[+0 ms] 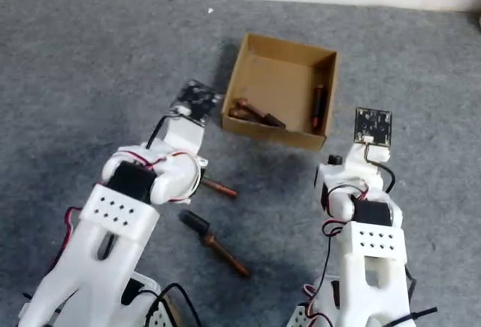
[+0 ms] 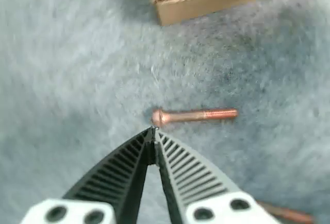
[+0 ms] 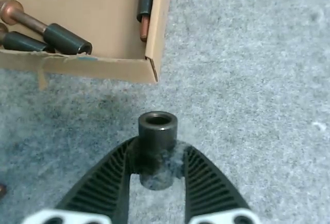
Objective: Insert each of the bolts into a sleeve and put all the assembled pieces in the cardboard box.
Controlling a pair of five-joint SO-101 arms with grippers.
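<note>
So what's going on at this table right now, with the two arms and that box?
The right hand is shut on a dark sleeve, near the cardboard box. The left hand is shut and empty, right by the head of a loose copper bolt on the carpet. Bolt-and-sleeve pieces already lie in the box; one more assembled piece lies out on the carpet.

Grey carpet (image 1: pixel 90 56) is shown as a rough, matt, fibrous cloth. The box (image 1: pixel 278 133) is made of plain brown cardboard, matt, with one frayed edge. A bolt (image 2: pixel 193 115) of copper-coloured metal is seen, smooth and slightly glossy, threaded at one end. A sleeve (image 3: pixel 157 126) of dark metal is dull and lightly scuffed. The fingers (image 2: pixel 188 170) of the left gripper (image 2: pixel 153 131) are moulded in dark, ribbed, matt plastic. The arm casings (image 1: pixel 120 218) are smooth white plastic.
</note>
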